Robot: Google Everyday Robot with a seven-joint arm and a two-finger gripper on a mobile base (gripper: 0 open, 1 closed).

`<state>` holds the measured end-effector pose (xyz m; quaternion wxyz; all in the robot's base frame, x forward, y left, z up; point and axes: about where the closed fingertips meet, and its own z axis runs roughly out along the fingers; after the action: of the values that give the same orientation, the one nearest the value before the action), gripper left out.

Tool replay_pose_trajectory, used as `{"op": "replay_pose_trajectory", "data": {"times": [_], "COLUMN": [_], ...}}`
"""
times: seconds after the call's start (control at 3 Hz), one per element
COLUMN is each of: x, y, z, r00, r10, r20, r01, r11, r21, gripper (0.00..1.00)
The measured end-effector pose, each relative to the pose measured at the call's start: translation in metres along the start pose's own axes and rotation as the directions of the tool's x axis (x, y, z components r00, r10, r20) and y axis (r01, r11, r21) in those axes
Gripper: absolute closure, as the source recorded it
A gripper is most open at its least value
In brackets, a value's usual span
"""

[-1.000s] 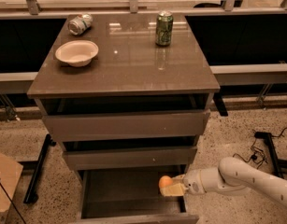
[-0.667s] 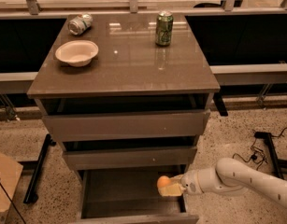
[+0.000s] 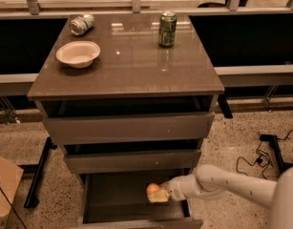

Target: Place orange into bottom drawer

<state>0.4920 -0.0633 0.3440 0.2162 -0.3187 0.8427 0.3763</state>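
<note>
Basically mid-placement: the orange (image 3: pixel 152 189) is carried and not yet let go. It sits inside the mouth of the bottom drawer (image 3: pixel 112 199), which is pulled out below the table's (image 3: pixel 127 75) front edge, w/ the fruit towards the drawer's right side, a little right of the table's middle. Can't tell if it already touches the drawer floor or hangs just above it.

Gripper (image 3: pixel 159 194) reaches in from the right on the white arm (image 3: pixel 222 185), low, just beneath the middle drawer front. Jaws look closed on the orange, parted only as wide as the fruit; a pale pad shows under and beside it. Nothing else touched, as far as visible.

Next move, my guess: lower a bit if needed, part the jaws so the fruit drops in, then pull back to the right w/o clipping the middle drawer front or the drawer's right wall. Orange is round, so may roll once freed.

Up top, untouched: beige bowl (image 3: pixel 78 54) nr left edge, green can (image 3: pixel 167 28) upright nr back edge, tipped can (image 3: pixel 81 24) at back-left corner.
</note>
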Motion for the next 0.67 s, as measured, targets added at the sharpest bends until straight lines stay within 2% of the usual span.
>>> {"op": "replay_pose_trajectory", "data": {"times": [0.33, 0.67], "x": [0.012, 0.018], "y": [-0.02, -0.04], "z": [0.05, 0.089], "r00": [0.999, 0.997], "r10": [0.02, 0.059], "r20": [-0.039, -0.047], "r01": [-0.018, -0.057], "r11": [0.9993, 0.9968], "r21": [0.034, 0.056], "gripper": [1.0, 1.0]}}
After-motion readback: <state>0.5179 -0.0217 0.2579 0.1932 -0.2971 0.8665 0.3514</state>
